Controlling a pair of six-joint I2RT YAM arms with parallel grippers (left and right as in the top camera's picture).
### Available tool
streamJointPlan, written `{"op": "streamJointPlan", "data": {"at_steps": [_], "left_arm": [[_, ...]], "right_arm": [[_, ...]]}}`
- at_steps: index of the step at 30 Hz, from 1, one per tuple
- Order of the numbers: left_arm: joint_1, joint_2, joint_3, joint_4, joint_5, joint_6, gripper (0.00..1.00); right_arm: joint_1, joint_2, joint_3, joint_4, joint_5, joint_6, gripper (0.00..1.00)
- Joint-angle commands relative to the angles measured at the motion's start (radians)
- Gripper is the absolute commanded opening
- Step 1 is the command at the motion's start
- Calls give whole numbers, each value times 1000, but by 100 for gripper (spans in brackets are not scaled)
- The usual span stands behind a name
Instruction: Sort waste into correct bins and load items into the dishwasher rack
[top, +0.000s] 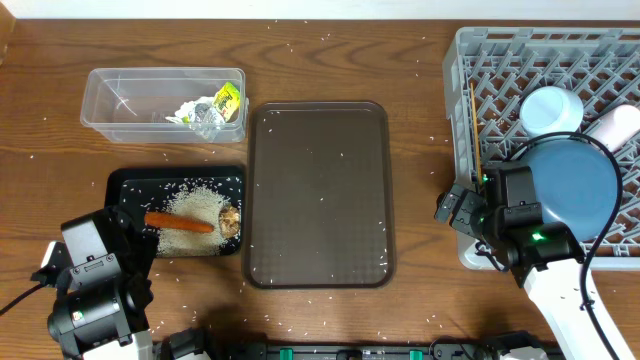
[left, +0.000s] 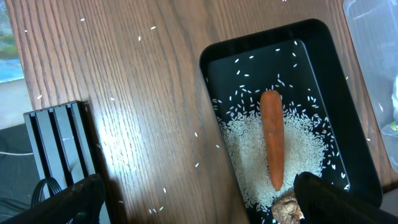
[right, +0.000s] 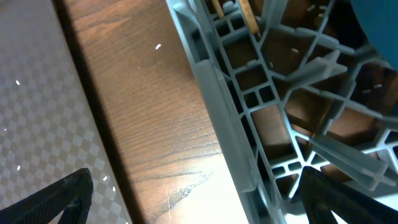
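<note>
shows left gripper (left: 196, 190) wide open, empty, by black tray (left: 249, 81) with carrot (left: 272, 137), lower left. shows right gripper (right: 193, 190) open, straddling rack (right: 217, 106) wall.

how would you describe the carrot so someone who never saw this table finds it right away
Start at the big brown tray in the middle of the table; the small black tray sits by its left edge. In it, on a bed of white rice, lies the carrot. It is the only long orange thing there, unlike the brown lump beside its tip.
</note>
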Motion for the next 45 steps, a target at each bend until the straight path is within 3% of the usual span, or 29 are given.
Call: {"op": "streamJointPlan", "data": {"at_steps": [1, 27, 30, 38, 45], "left_arm": [[5, 2, 15, -3, -8, 13, 98], [5, 2, 15, -3, -9, 13, 98], [5, 2, 15, -3, -9, 13, 98], [5, 2, 15, -3, -9, 13, 98], [5, 2, 15, -3, -8, 13, 98]], "right_arm": [[10, 0, -6, 4, 16, 45, 99], [5, -18, -23, -11, 45, 44, 99], [6, -65, -78, 69, 14, 28, 99], [6, -317, -317, 485, -162, -233, 99], [-15, -566, -486, 637, -161, -319, 99]]}}
